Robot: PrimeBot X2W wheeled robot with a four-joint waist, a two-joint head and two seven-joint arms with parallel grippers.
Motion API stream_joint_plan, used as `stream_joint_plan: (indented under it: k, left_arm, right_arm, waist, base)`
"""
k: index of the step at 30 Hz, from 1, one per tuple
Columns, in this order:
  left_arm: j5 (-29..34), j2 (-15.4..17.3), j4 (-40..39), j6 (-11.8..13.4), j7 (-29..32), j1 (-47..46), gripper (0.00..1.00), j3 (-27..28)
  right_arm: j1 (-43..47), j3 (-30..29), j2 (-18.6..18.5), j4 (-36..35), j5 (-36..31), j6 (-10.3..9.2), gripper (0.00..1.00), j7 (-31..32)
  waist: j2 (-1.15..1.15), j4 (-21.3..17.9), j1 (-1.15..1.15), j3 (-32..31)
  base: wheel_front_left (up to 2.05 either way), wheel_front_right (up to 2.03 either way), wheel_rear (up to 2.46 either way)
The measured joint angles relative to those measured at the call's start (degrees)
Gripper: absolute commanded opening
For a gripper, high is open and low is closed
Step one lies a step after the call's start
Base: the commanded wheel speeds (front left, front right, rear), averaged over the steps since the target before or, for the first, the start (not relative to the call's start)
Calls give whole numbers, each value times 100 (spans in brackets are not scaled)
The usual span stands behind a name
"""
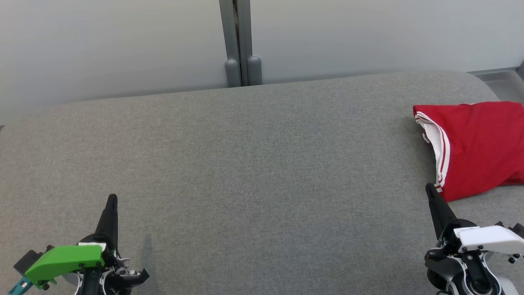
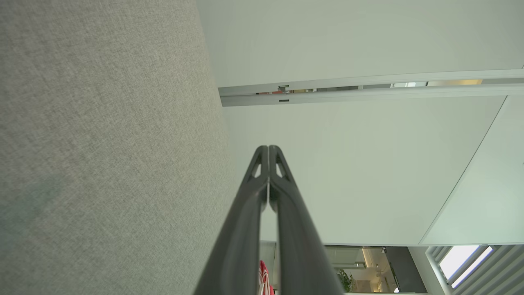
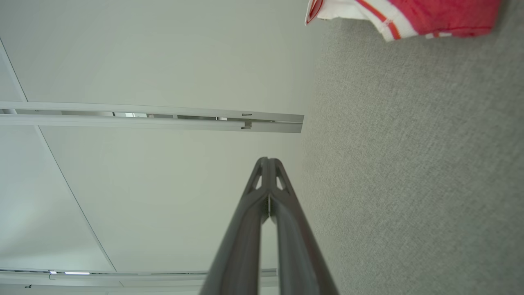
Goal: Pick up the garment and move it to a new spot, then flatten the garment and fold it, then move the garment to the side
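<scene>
Head view: the red garment (image 1: 479, 147), white-trimmed, lies folded at the right end of the grey counter (image 1: 245, 164). It is just beyond the right pincer (image 1: 432, 196) and well apart from the left pincer (image 1: 111, 200).

Left wrist view: the left pincer (image 2: 268, 153) is pressed together, empty.

Right wrist view: the right pincer (image 3: 268, 164) is likewise pressed together, with the garment (image 3: 430, 14) ahead of it. The garment looks soft, light and limp, so a pinch at the trimmed hem should suit.
</scene>
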Motion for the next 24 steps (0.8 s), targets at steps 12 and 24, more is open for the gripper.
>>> stream_joint_plan:
  k: [12,24]
  left_arm:
    - [-249,0,-21,-24,70,-60,0,54]
    - [-250,0,-21,-24,73,-60,0,55]
  right_arm:
    - [-24,-25,-3,-24,286,0,0,73]
    - [-25,-26,-3,-24,286,0,0,73]
  waist:
    - [0,0,0,12]
    - [0,0,0,12]
  base:
    - [0,0,0]
    - [0,0,0]
